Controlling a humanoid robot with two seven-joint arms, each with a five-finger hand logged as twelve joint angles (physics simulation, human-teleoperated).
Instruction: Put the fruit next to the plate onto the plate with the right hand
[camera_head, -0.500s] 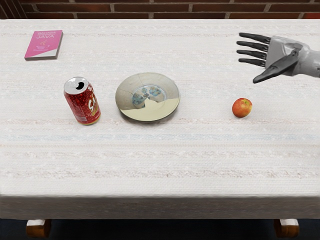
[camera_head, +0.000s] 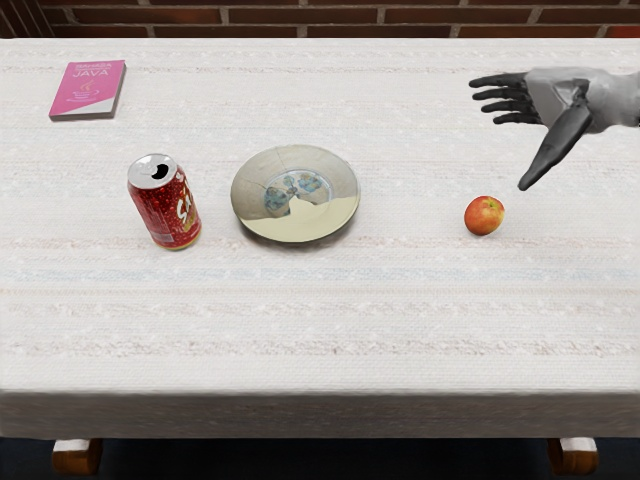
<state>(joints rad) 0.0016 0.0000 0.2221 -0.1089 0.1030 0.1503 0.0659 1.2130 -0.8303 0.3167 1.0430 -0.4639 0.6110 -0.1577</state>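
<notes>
A small red-orange apple (camera_head: 484, 215) lies on the table to the right of a shiny round plate (camera_head: 295, 193); a wide gap separates the two. My right hand (camera_head: 530, 115) hovers above and behind the apple at the right edge, its arm coming in from the right. Its fingers (camera_head: 497, 98) are spread and slightly curled, the thumb pointing down toward the apple, and it holds nothing. The left arm does not show.
A red soda can (camera_head: 165, 201) stands upright just left of the plate. A pink book (camera_head: 89, 88) lies at the far left corner. A brick wall runs behind the white-clothed table (camera_head: 320, 320).
The right hand has rotated: its thumb now points down toward the apple and the fingers have curled a little. The apple, plate and can have not moved.
</notes>
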